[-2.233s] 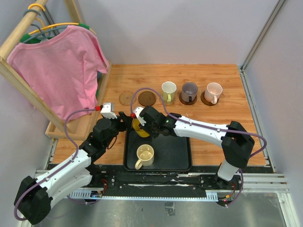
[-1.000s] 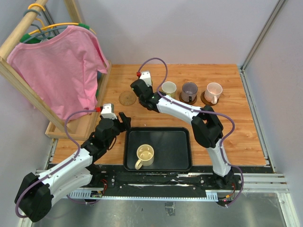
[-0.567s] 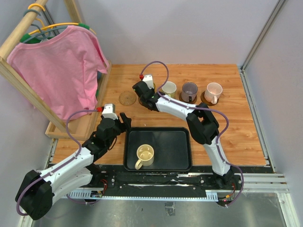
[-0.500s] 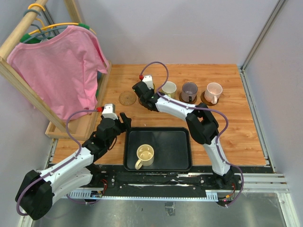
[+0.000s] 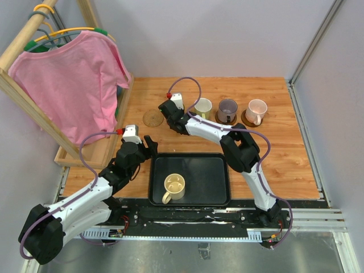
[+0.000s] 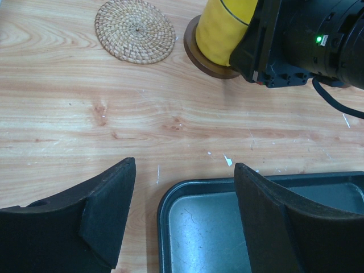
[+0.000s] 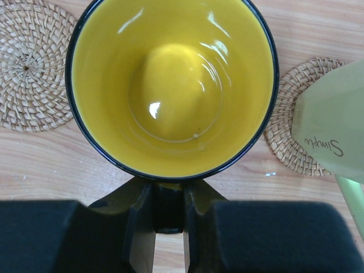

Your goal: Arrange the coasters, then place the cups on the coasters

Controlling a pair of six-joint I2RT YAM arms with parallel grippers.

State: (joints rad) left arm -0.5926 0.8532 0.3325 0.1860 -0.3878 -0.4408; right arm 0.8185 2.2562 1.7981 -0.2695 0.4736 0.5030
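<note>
1. Two pincers: the right pincer (image 7: pixel 169 213) is clenched on the handle of the glossy yellow cup (image 7: pixel 170 85).
2. That cup stands on a round dark brown coaster (image 6: pixel 207 61), upper centre of the left wrist view, beside a tan woven coaster (image 6: pixel 135 30).
3. Wide open and empty, the left pincer (image 6: pixel 185 210) hangs over the wooden desk (image 6: pixel 85 114).

Five cups: a cream cup (image 5: pixel 174 185) inside the tray (image 5: pixel 211 181), and four in a row beyond the tray: a yellow cup (image 7: pixel 170 85), a green cup (image 5: pixel 202 106), a purple cup (image 5: pixel 228 108) and a pink cup (image 5: pixel 256 110).

Five coasters, all beyond the tray. Three brown coasters: a coaster (image 6: pixel 207 61) under the yellow cup, a coaster (image 5: pixel 219 120) under the purple cup, a coaster (image 5: pixel 245 120) under the pink cup. Two tan coasters: a coaster (image 7: pixel 290 136) under the green cup, and a bare coaster (image 5: pixel 152 118) at the row's left end.

One tray. One pink shirt (image 5: pixel 71 79), left of the tray.
</note>
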